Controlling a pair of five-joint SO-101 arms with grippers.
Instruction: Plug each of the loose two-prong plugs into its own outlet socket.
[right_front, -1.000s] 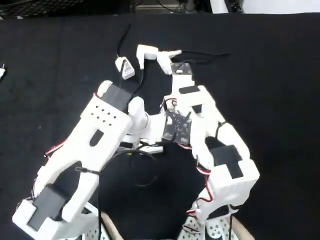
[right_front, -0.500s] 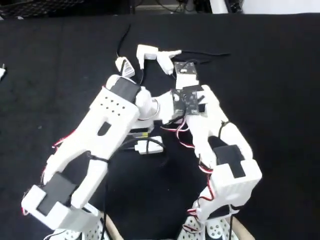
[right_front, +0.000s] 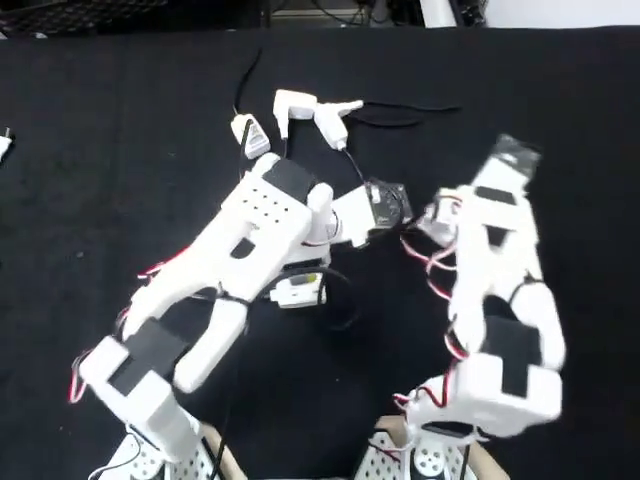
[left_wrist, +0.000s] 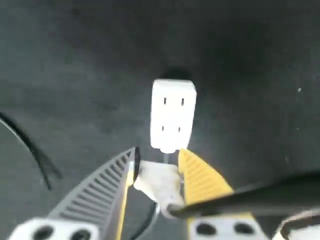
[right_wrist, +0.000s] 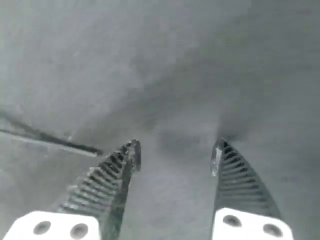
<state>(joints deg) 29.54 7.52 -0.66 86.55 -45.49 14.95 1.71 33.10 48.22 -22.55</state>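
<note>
Start on your left: the left arm (right_front: 250, 235) is folded low over the middle of the black table (right_front: 560, 100) so that its wrist looks straight down on the outlet block (left_wrist: 173, 114), which lies flat with both pairs of slots facing up. The left gripper (left_wrist: 158, 157) pinches a white plug (left_wrist: 159, 181) by its flanks, which leaves the prong end free to lead. The plug's black cord (left_wrist: 250, 197) trails off to one side, clear of the slots. The plug sits right at the near end of the block, with its prongs pointing at that end face rather than down into a slot. I cannot tell whether they touch it. You will probably need to lift, carry the plug over a slot pair and tip it prongs-down before pressing. The block looks light and unanchored, so a sideways push could slide it. Farther back, near the table's far edge, three white corded pieces (right_front: 293, 103) lie close together. I cannot tell plug from socket among them, but they seem to be the work left over. On your right, the right arm (right_front: 495, 250) is low and well apart from the block. The right gripper (right_wrist: 175, 150) is spread wide over bare cloth near a thin cable (right_wrist: 50, 140), holding nothing, and it is free to steady the block if it skids.
</note>
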